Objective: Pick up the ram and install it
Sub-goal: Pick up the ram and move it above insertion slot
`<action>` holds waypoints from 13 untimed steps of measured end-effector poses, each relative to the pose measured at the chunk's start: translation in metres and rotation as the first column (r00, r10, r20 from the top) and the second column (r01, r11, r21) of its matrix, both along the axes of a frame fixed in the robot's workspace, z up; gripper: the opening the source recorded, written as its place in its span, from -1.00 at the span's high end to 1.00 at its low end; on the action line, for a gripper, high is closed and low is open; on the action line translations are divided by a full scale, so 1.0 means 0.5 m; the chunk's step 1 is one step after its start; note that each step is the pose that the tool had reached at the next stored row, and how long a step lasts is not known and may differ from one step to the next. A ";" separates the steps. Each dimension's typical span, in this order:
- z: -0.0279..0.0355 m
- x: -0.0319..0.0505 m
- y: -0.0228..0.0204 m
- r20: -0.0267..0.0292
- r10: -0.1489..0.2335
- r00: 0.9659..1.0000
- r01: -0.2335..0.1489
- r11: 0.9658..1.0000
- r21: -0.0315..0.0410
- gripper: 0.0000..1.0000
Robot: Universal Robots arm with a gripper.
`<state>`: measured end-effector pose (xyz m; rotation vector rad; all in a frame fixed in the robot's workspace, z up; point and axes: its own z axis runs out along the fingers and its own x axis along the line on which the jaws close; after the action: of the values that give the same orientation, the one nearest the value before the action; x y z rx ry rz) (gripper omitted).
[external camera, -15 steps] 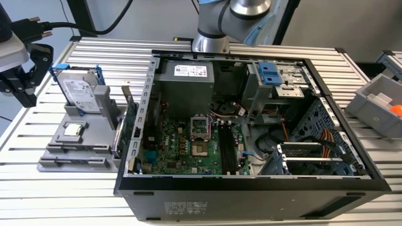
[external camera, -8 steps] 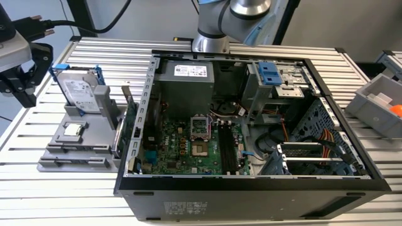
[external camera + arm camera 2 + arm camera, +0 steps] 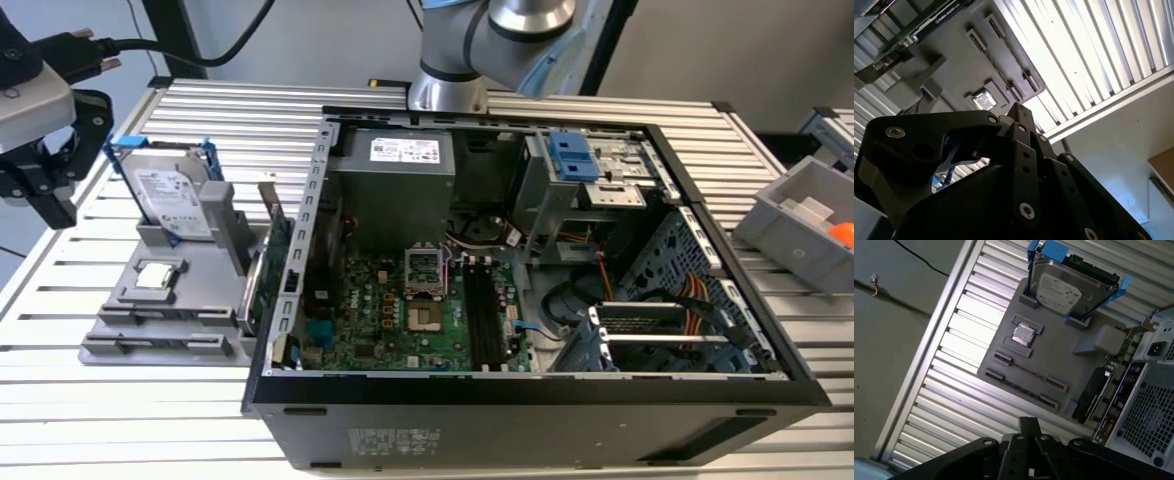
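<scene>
Hovering near the parts tray (image 3: pixel 1064 355), gripper (image 3: pixel 54 205) fingers (image 3: pixel 1029 425) pinched together, empty. Can't tell the ram for sure; I'd open, align lengthwise, descend straight.

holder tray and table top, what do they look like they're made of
The holder tray looks like matte grey plastic, perhaps printed: dull, even surface without glare. The table top seems bare metal, likely aluminium: ribbed slats throwing bright reflections.
</scene>
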<state>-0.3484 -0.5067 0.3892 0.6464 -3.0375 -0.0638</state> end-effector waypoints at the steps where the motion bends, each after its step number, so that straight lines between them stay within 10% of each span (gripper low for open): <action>1: 0.000 0.000 0.0000 0.000 0.006 1.000 -0.006 1.000 0.000 1.00; 13: 0.000 0.000 -0.0001 0.000 0.090 0.996 -0.090 0.996 0.000 1.00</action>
<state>-0.3484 -0.5067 0.3892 0.7816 -3.0037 -0.0610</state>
